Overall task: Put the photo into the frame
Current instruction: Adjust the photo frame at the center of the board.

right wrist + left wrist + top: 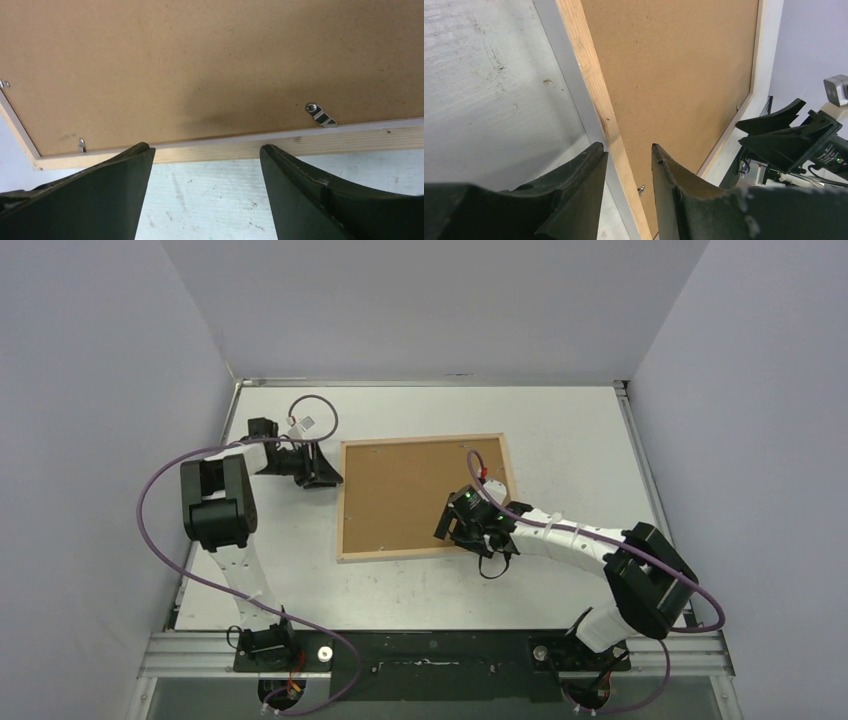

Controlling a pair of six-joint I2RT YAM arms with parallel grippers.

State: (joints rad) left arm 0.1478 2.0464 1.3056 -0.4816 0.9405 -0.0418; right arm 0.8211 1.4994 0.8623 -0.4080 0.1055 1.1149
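Hovering left gripper [627, 146]: fingers a narrow gap apart, holding nothing, over the left bar of the frame [589, 85], toward its far end.
Frame position: flat on the table [570, 430], mid-table, back upward; long axis left to right, slightly skewed.
Inside frame: brown backing panel [400, 495] fills the opening; metal tab [320, 115] at its edge.
Right gripper [205, 147]: fingers wide apart, empty, above an edge bar toward the near right corner.
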